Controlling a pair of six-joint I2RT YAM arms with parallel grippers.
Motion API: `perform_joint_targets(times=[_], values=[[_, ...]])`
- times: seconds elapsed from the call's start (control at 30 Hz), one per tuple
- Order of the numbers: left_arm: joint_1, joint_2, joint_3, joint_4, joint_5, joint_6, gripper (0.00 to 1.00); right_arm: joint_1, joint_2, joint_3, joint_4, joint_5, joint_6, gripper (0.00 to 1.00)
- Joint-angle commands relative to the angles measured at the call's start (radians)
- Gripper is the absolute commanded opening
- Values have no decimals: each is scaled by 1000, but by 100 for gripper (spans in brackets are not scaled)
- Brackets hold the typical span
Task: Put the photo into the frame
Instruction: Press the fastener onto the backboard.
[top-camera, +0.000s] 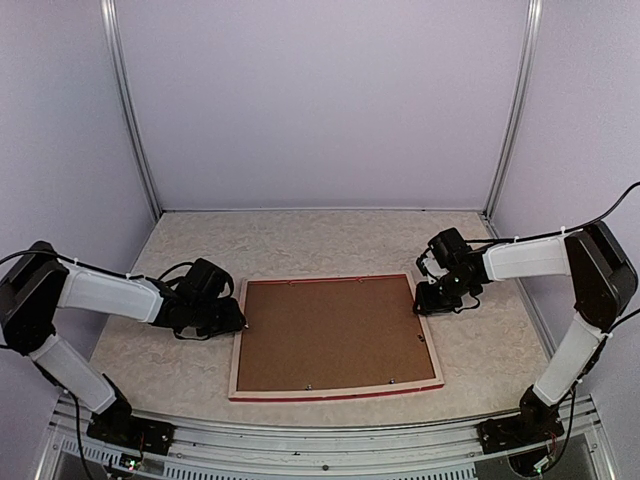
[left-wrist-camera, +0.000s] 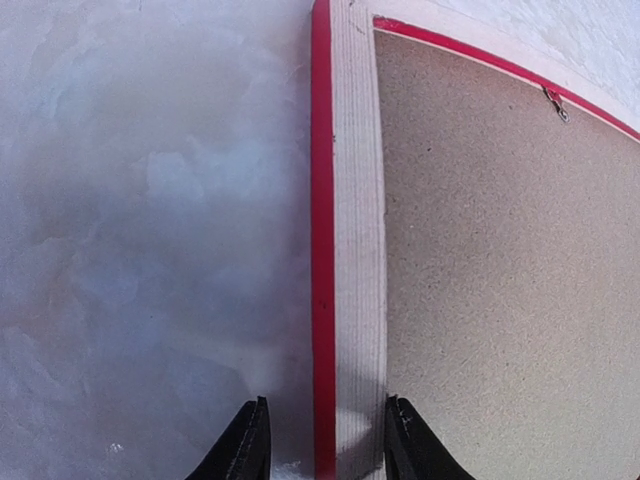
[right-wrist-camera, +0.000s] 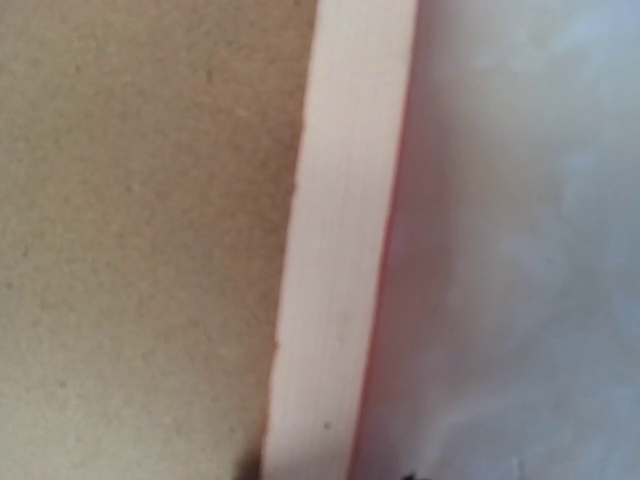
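1. Top view: the frame (top-camera: 336, 391) lies face-down on the table (top-camera: 300, 235), backing board (top-camera: 330, 335) uppermost. The left fingers (top-camera: 237, 322) are at its 9 o'clock edge, the right fingers (top-camera: 428, 298) at 2 o'clock.
2. Left wrist: the left fingers (left-wrist-camera: 245, 450) are spread, straddling the frame (left-wrist-camera: 358, 250) edge.
3. Right wrist: the state of the right fingers cannot be told.

The frame (left-wrist-camera: 358, 250) is showing pale, finely grained wood edged by a thin red stripe; the backing board (left-wrist-camera: 500, 300) is showing speckled brown; the table (top-camera: 300, 240) is showing mottled cream marbling.
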Motion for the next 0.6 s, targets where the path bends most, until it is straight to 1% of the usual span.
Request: perform_joint_targets(times=[0.0, 0.3, 0.57], values=[[3, 25, -21, -21, 7, 10, 38, 6, 6, -16, -4, -5, 2, 35], [-45, 92, 25, -127, -96, 27, 27, 7, 5, -18, -3, -5, 3, 35], [-50, 74, 16, -175, -135, 28, 22, 7, 4, -20, -2, -4, 3, 34]])
